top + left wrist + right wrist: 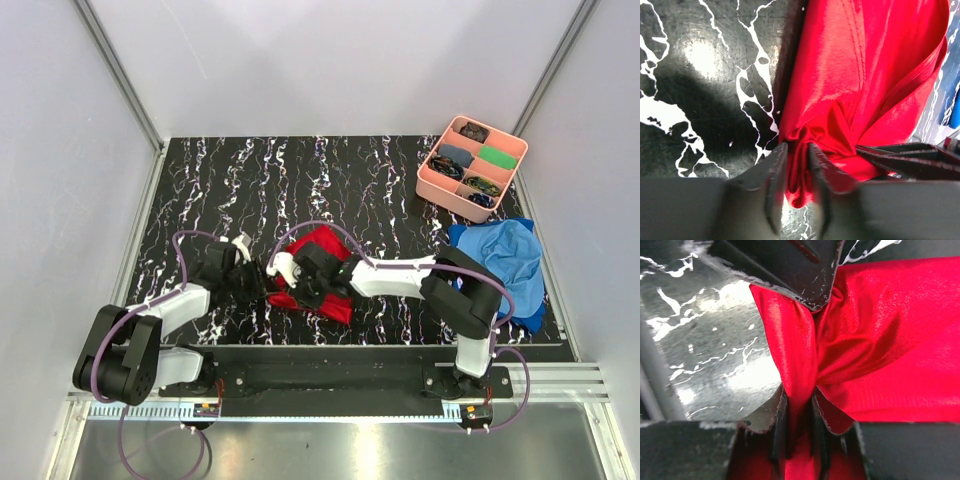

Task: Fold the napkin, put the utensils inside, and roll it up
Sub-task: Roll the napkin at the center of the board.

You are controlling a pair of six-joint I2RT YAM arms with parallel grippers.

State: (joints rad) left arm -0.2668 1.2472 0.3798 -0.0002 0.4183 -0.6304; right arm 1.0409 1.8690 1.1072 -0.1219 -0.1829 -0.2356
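Note:
The red napkin (322, 247) lies bunched on the black marbled table just in front of the arm bases, and both grippers meet at its left end. In the left wrist view, a gathered fold of the napkin (865, 75) fills the narrow gap of my left gripper (796, 155), touching both fingers. My right gripper (799, 400) is shut on a twisted strip of the napkin (890, 340). The strip runs up to the left gripper's dark fingers (790, 270). From above, the left gripper (256, 278) and right gripper (286, 270) sit tip to tip. The utensils are hidden.
A pink tray (432, 180) with small dark and green items stands at the back right. A blue cloth (505, 260) lies crumpled on the right side, beside the right arm's base. White walls close the table on three sides.

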